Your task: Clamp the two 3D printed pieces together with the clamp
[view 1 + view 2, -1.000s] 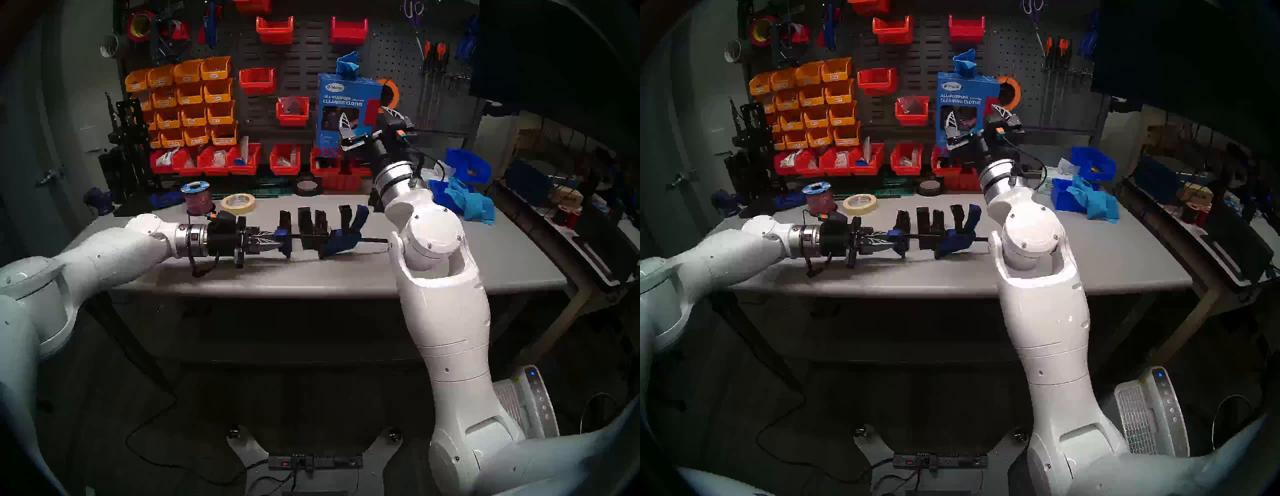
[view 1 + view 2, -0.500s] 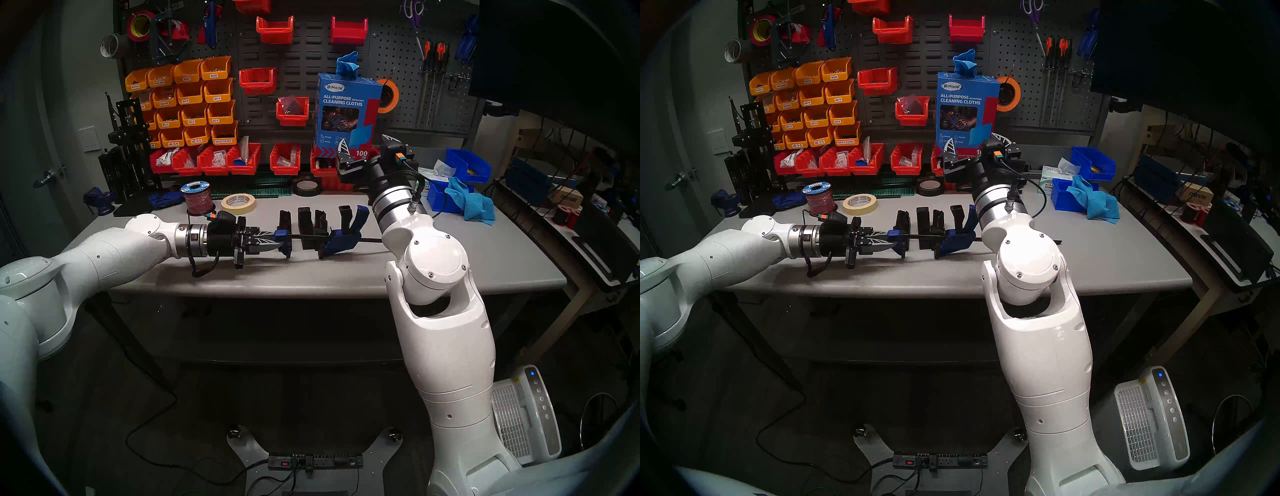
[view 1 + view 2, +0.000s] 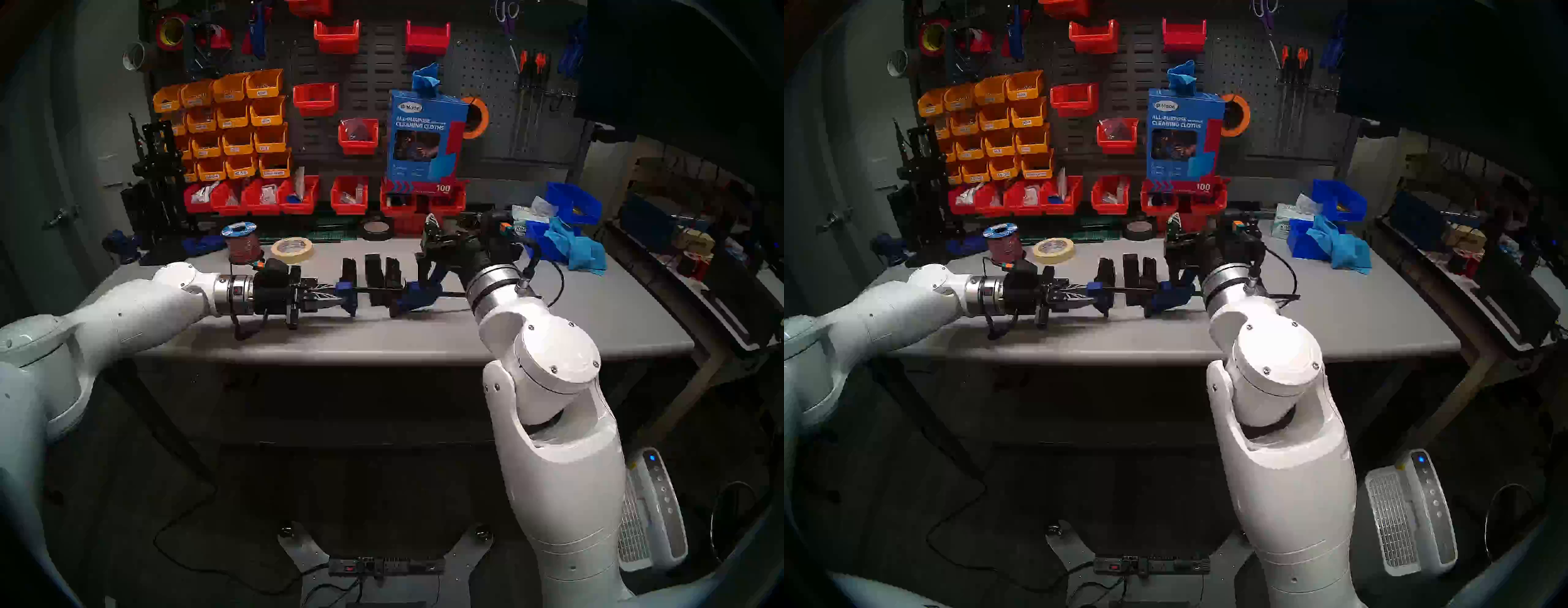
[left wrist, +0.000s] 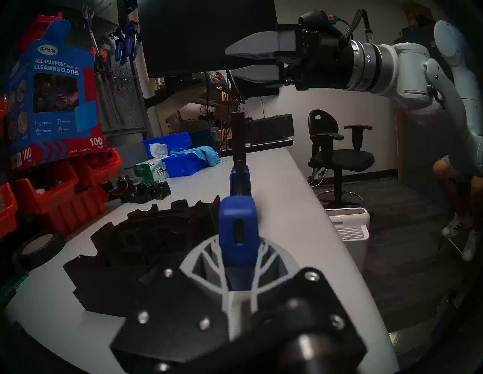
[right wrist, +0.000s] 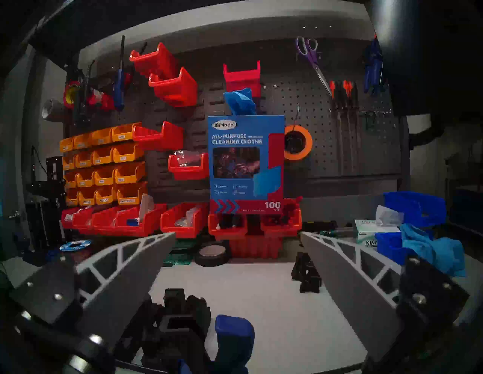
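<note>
The clamp (image 3: 384, 291) lies level over the middle of the grey bench (image 3: 424, 339), its thin black bar running from 9 o'clock to 3 o'clock. The two black printed pieces (image 3: 382, 276) stand upright side by side between its two blue ends, on the far side of the bar, with a gap showing between the left piece and the left end. The left gripper (image 3: 335, 297) reaches in from 9 o'clock, its jaws closed on the clamp's blue left end. The clamp's blue-and-black handle (image 3: 428, 271) rises toward 1 o'clock at the right end. The right gripper (image 4: 230, 61) hangs just above that handle, its jaws spread wide and holding nothing. A roll of masking tape (image 3: 292, 249) and a wire spool (image 3: 242, 242) sit at 11 o'clock of the clamp, blue cloths (image 3: 572, 248) at 2 o'clock.
</note>
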